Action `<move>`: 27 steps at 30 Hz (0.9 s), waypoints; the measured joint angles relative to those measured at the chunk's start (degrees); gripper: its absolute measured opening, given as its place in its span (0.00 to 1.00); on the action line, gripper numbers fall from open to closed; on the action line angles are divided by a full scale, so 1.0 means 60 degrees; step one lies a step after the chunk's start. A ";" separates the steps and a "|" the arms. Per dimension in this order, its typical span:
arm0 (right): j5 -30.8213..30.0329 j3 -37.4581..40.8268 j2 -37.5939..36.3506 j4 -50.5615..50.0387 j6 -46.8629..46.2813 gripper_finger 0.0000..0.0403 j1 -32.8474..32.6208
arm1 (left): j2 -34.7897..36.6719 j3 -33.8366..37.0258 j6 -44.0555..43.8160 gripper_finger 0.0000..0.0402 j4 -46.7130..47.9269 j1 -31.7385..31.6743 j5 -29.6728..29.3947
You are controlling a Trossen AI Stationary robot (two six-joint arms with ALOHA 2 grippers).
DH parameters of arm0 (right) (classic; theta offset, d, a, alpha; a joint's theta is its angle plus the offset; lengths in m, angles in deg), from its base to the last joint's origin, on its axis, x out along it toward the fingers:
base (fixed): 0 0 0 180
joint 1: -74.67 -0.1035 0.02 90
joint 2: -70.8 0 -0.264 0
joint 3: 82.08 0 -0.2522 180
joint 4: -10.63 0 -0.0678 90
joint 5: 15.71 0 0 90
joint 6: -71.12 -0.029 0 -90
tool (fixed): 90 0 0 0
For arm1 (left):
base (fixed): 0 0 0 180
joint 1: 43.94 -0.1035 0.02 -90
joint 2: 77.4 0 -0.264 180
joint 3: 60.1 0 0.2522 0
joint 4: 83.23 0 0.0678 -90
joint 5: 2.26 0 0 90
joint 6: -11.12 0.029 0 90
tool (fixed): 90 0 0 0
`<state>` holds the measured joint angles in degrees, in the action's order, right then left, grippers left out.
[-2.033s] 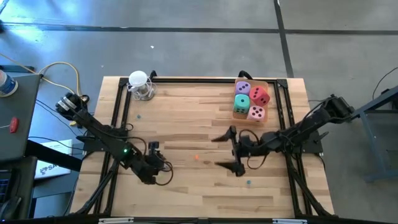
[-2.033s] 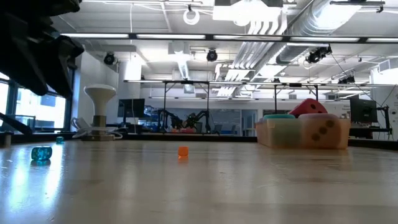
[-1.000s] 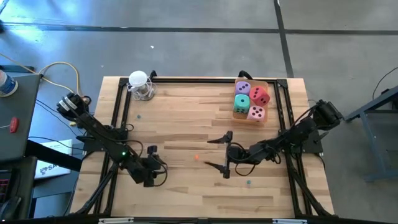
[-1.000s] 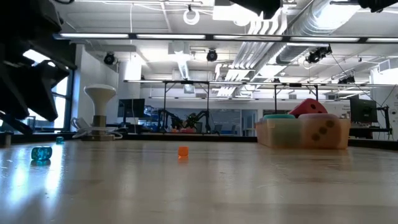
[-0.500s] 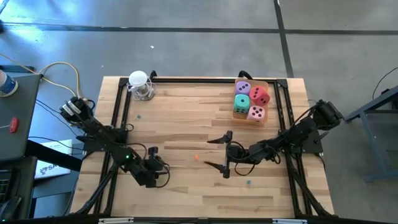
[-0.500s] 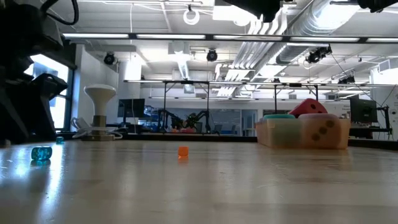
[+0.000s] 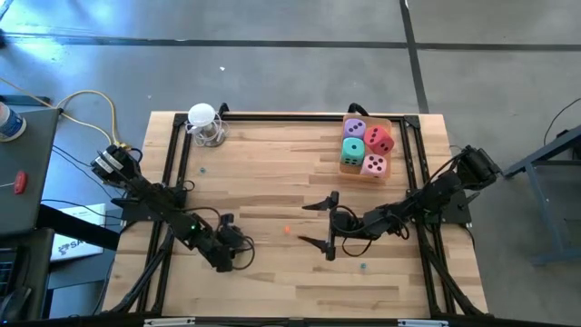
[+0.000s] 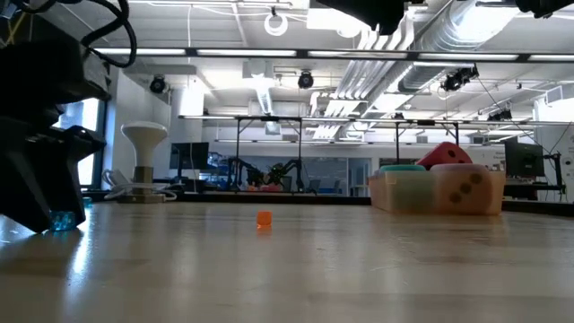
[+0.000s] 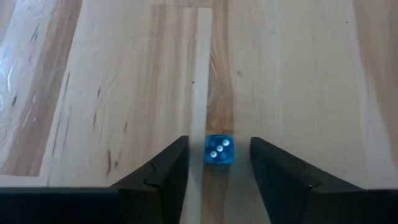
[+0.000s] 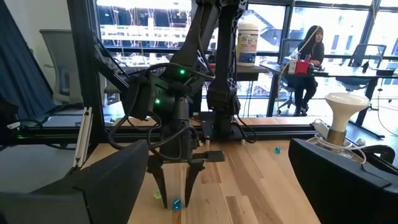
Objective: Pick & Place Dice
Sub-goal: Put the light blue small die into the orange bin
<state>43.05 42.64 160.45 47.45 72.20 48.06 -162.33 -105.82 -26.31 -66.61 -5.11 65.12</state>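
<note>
The left gripper (image 9: 219,163) straddles a small blue die (image 9: 218,150) with jaws closing, far across the table from the tray (image 7: 393,124) holding the four dice (image 7: 365,144), while the right gripper (image 7: 324,226) hovers agape between them

Both arms: matte black, jointed, on black frame rails.
Left arm (image 7: 172,213) has a green status LED near the wrist and looped black cabling; its fingers (image 9: 163,174) are dark, wedge-shaped. Right arm (image 7: 427,200) is the same build, with wider flat black fingers (image 10: 106,183).

no legible text, labels, brands or numbers anywhere in view
</note>
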 joint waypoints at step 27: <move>0.1076 -0.0007 0.0260 -0.1700 -0.7480 0.94 0.0979 | 0.1064 -0.1315 0.9950 0.10 -0.3175 -0.0520 -0.3583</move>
<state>49.50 42.59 162.01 37.26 27.32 53.93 -155.94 -113.71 33.39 -85.66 -8.23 43.62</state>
